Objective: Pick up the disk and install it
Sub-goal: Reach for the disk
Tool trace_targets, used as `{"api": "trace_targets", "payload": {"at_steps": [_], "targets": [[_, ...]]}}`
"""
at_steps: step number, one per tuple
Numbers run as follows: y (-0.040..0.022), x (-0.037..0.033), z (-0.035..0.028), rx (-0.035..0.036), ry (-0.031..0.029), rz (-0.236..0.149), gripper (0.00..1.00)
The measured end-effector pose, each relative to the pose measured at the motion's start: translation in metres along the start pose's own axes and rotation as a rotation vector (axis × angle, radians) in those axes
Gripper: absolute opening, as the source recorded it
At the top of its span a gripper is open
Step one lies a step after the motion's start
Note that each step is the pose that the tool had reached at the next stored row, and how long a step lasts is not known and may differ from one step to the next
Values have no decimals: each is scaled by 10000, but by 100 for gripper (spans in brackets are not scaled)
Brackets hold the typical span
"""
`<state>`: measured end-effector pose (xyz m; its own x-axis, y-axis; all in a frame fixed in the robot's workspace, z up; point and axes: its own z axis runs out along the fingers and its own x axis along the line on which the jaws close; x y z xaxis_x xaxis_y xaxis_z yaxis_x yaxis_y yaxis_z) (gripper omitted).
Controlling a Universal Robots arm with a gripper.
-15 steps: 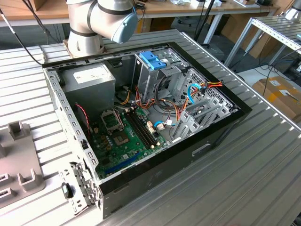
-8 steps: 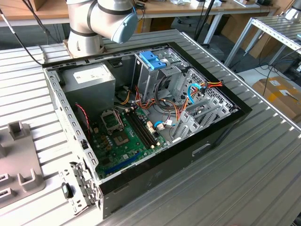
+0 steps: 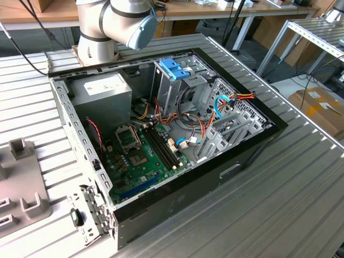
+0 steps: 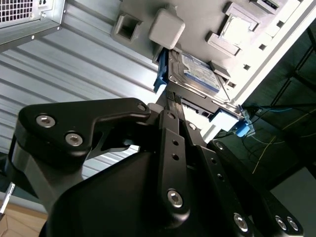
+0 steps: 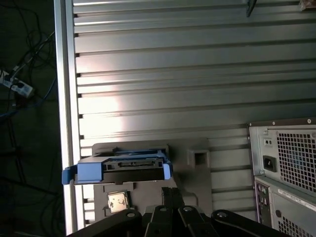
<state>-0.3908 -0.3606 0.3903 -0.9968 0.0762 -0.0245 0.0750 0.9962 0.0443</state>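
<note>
In the exterior view, the open computer case (image 3: 161, 134) lies on the ribbed metal surface (image 3: 279, 204). The robot arm (image 3: 129, 21) rises behind it, and a grey holder (image 3: 21, 183) sits off to the exterior view's left. Loose orange and blue cables (image 3: 215, 107) hang around the metal cage (image 3: 172, 91) inside the case. They could catch on anything brought in there.

In the second wrist view, the pincer (image 4: 171, 96) points straight at the disk (image 4: 197, 69). Its tip is just beside one blue rail (image 4: 160, 74), perhaps touching it. The pincer is shut, with nothing in it. The disk sits in the grey holder, directly ahead of the pincer, with its labelled face showing. A hold taken this near the end rail looks off-centre to me. The disk could then twist or slide out, and the plastic rail might flex.

In the first wrist view, the disk shows its connector end toward the pincer, just beyond the tip. It rests at the surface's very border, with dark floor and cords (image 5: 19, 89) past it, so a slip here could drop it over the side. Pulled out crooked, it might also bind in the holder and drag the holder along. The case's back panel stands well to the side of the pincer.
</note>
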Motion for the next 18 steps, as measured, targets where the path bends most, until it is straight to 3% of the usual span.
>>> {"api": "trace_targets", "payload": {"at_steps": [6,18], "targets": [[-4,55,0,0,0,1,11],[-33,427,4,1,0,1,11]]}}
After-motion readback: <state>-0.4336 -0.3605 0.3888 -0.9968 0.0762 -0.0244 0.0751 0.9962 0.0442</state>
